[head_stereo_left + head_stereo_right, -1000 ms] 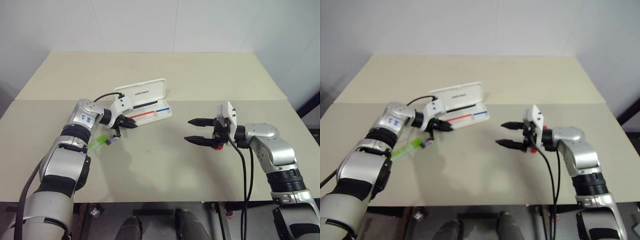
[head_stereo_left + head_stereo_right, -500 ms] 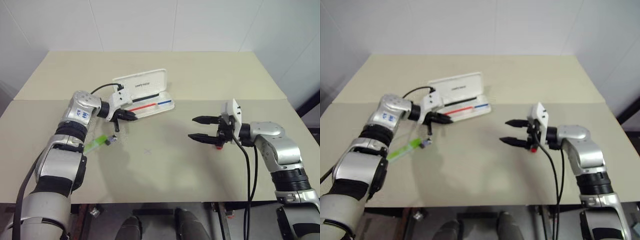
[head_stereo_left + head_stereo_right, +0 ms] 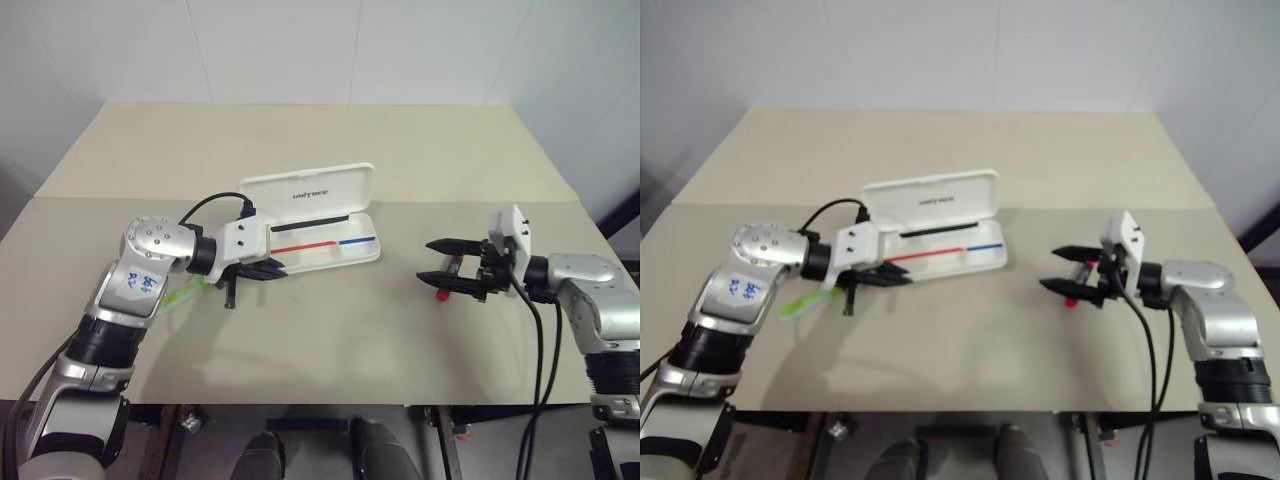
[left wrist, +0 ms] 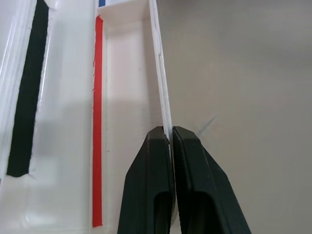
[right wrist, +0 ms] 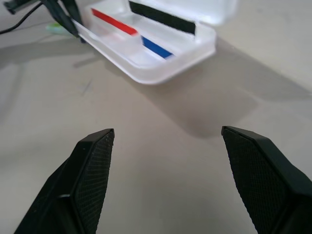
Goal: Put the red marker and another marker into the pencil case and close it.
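The white pencil case (image 3: pixel 312 190) is held open above mid-table, its lid up and red and blue stripes in its tray. My left gripper (image 3: pixel 275 270) is shut on the tray's thin front wall (image 4: pixel 163 97), near its left end. The lime-green marker (image 3: pixel 184 293) lies on the table behind my left forearm, mostly hidden. To the right of the case, my right gripper (image 3: pixel 427 260) stands open and level with nothing between its fingers (image 5: pixel 92 161). Just below its lower finger shows the red end of the red marker (image 3: pixel 442 296); the rest of that marker is partly hidden by the gripper.
The beige table (image 3: pixel 330 340) has a fold line running across it behind the case. A white wall stands behind the table's far edge. Black cables hang from both wrists.
My left gripper has pulled the pencil case nearer and to the right, still pinching its front wall. The right gripper has drifted right and now hangs over the red marker's end.
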Available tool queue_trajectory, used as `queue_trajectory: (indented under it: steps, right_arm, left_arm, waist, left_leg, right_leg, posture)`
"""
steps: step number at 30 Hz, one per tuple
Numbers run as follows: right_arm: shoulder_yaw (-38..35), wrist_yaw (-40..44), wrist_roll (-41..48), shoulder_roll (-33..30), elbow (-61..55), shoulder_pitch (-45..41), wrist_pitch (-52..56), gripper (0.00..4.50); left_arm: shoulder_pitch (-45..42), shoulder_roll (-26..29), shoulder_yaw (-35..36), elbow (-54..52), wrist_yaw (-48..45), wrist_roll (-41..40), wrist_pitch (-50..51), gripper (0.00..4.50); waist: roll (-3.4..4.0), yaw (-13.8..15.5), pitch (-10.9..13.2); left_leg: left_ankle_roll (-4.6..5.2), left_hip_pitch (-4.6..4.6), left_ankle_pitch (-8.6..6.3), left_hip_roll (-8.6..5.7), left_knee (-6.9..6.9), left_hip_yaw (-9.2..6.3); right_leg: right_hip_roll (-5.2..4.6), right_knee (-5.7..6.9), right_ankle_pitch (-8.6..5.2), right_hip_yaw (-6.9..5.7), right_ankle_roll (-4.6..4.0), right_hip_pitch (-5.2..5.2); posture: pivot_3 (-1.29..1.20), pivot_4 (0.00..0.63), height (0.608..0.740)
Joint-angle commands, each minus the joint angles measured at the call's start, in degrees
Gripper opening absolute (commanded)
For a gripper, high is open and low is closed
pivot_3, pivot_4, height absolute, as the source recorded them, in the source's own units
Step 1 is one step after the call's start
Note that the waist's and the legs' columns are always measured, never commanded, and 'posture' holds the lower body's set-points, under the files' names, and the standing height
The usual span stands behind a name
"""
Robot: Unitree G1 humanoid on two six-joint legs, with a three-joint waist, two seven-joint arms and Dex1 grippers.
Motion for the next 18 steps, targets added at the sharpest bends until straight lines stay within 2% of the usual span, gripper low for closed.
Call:
queue_trajectory:
  steps: [1,5,11,18]
  right_arm:
    - [-3.5,2.2,3.3,-2.2,-3.1,2.0,0.3,4.5]
    - [-6.4,4.6,6.0,-2.7,-3.9,4.3,-1.4,4.5]
    - [-6.2,5.8,4.8,-4.7,-2.4,5.5,-2.5,4.5]
    - [-4.3,4.8,3.3,-3.4,-0.6,3.8,-3.8,4.5]
  left_arm:
    - [3.0,0.5,0.4,-11.1,2.8,-2.7,6.9,0.02]
    - [8.1,2.1,-0.1,-17.6,4.9,-3.1,10.9,0.02]
    - [13.8,4.9,-1.0,-23.6,7.8,-2.8,12.8,0.02]
    - [17.5,6.9,-3.6,-24.4,10.0,-0.8,7.6,0.02]
  waist:
    - [0.0,-0.2,0.0]
    - [0.0,-0.6,0.0]
    - [-0.01,-0.4,0.0]
    - [0.0,-0.3,0.0]
  left_leg:
    - [0.0,0.03,0.0,0.0,0.0,0.0]
    - [0.0,0.11,0.0,0.02,-0.02,0.01]
    - [0.01,0.13,0.01,0.02,0.05,0.01]
    - [0.02,0.12,0.01,0.03,0.0,0.03]
  right_leg:
    - [0.0,0.01,0.0,0.0,-0.01,0.02]
    - [0.03,0.03,-0.02,0.05,-0.03,0.03]
    - [0.04,-0.06,-0.06,0.05,-0.1,0.11]
    - [0.02,-0.25,-0.09,0.06,-0.16,0.16]
  posture:
    - [0.0,0.15,0.74]
    - [0.0,0.15,0.74]
    - [0.0,0.15,0.74]
    - [0.0,0.15,0.74]
